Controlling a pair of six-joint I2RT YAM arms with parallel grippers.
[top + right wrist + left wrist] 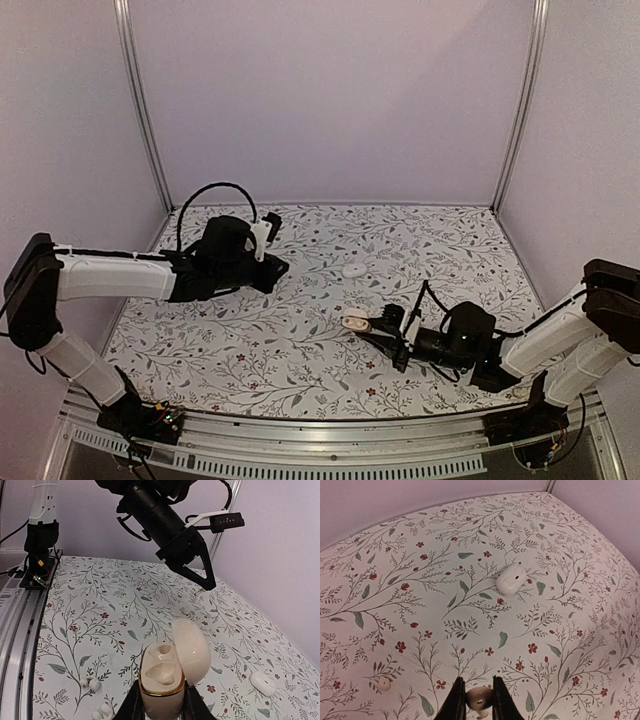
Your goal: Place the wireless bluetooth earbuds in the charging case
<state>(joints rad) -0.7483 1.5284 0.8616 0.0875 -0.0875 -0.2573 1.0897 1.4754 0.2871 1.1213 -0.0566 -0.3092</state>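
Observation:
The charging case (pixel 161 677) is a cream-white pebble with a gold rim. Its lid (pixel 191 651) stands open, and two empty sockets show inside. My right gripper (pixel 161 702) is shut on its lower body and holds it upright well above the table at centre right (pixel 355 323). My left gripper (pixel 479 696) is shut on one glossy white earbud (pixel 480 698), held between the two dark fingers. In the top view this gripper (pixel 280 266) hovers left of centre, well apart from the case. From the right wrist view the left gripper (pixel 205 580) hangs above and beyond the open case.
A white rounded pebble-shaped piece (pixel 354 270) (pixel 511 578) (pixel 263 682) lies on the flowered cloth between the two grippers. Small white bits lie on the cloth (pixel 90 682) (pixel 102 711) (pixel 384 683). Pale walls close in the back and sides; a metal rail (pixel 300 435) runs along the near edge.

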